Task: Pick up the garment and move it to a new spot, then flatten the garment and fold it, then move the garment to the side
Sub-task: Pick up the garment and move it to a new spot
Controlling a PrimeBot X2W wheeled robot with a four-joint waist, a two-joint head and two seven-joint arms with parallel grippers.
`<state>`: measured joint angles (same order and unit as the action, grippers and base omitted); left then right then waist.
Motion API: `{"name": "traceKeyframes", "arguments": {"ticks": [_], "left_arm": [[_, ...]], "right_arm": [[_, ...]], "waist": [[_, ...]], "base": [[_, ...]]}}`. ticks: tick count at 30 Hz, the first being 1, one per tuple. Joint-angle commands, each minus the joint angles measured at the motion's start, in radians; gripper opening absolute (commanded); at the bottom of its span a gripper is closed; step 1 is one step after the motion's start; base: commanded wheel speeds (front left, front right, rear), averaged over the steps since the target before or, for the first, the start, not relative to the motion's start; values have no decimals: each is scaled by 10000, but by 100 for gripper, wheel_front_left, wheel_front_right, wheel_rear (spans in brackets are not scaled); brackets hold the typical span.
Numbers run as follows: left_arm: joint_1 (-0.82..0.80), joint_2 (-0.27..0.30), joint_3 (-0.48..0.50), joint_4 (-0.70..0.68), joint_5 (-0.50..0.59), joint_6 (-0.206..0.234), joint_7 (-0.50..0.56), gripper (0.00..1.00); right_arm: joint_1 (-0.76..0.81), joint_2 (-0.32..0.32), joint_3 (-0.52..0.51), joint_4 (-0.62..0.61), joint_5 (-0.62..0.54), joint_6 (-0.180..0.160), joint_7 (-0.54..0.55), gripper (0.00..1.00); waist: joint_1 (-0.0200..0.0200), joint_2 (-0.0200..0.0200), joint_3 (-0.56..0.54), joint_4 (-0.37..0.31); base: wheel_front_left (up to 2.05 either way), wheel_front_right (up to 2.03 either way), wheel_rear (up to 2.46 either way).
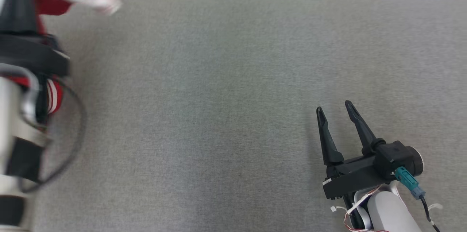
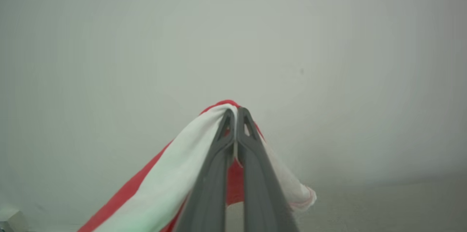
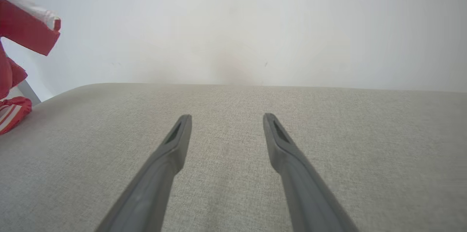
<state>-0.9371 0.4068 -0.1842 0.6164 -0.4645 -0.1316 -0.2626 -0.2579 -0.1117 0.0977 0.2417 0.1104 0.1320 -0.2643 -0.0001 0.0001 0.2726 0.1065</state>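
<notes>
Under right gripper (image 1: 334, 105): grey cloth surface (image 1: 219, 115), pale wall (image 3: 255, 24) beyond fingertips. Garment (image 2: 171, 173), red and white, draped over left gripper (image 2: 236, 115), hanging down both sides, lifted off surface; its jaws pressed together on fold. Right gripper well apart from garment, spread wide, nothing between.

Right end effector (image 1: 334, 107), two long tapered black fingers (image 1: 327, 140) on a black crossbar (image 1: 350, 179), teal connector (image 1: 408, 181) with black cable (image 1: 425, 206), white forearm (image 1: 386, 210), thin red-and-white wires (image 1: 362, 198), left end effector (image 2: 236, 111), grey slotted fingertips (image 2: 242, 113), left arm (image 1: 11, 115) banded white and black, looped dark cable (image 1: 83, 130).
</notes>
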Motion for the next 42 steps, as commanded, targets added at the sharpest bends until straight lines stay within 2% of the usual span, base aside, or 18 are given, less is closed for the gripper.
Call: {"name": "traceKeyframes", "arguments": {"ticks": [1,9,15,22,25,29,30,31,32,37,42], "left_arm": [[377,-250,-34,-231,158,18,-29,0],[1707,-2033,-934,-1552,419,16,-32,0],[2134,-2844,-1180,-2055,462,16,-33,0],[2696,-3387,-2128,-2251,436,16,-33,0],[2790,-3462,-2685,-2188,389,18,-33,0],[2892,-3535,-2848,-1936,461,16,-33,0],[2864,-3546,-2874,-1944,514,16,-33,13],[2910,-3555,-2897,-1921,531,16,-34,79],[3012,-3546,-2866,-1861,530,18,-34,100],[3326,-3538,-2606,-1686,768,18,-34,100],[4062,-3382,-1678,-1592,1072,18,-34,100]], "right_arm": [[115,79,-43,6,1,-25,-1,100],[198,325,-64,40,5,-25,-1,100],[369,475,-134,-44,-12,-25,-1,100],[581,578,-174,-61,105,-25,-1,100],[638,585,-206,-49,101,-25,-1,100],[715,608,-242,-98,92,-25,-1,100],[719,610,-273,-99,115,-25,-1,100],[722,612,-293,-107,122,-25,-1,100],[719,614,-324,-107,128,-25,-1,100],[762,622,-477,-98,116,-25,-1,100],[829,619,-569,-173,164,-25,-1,100]], "waist": [[1,-1,-322,-317],[1,-1,-886,-1147],[1,-1,-1166,-1903],[1,-1,-1411,-2777],[1,-1,-1423,-3065],[1,-1,-1378,-3328],[1,-1,-1360,-3349],[1,-1,-1344,-3360],[1,-1,-1330,-3353],[1,-1,-1343,-3184],[1,-1,-1487,-2751]], "base": [[0,0,0],[0,0,0],[0,0,0],[0,0,0],[0,0,0],[0,0,0],[0,0,0],[0,0,0],[0,0,0],[0,0,0],[0,0,0]]}}
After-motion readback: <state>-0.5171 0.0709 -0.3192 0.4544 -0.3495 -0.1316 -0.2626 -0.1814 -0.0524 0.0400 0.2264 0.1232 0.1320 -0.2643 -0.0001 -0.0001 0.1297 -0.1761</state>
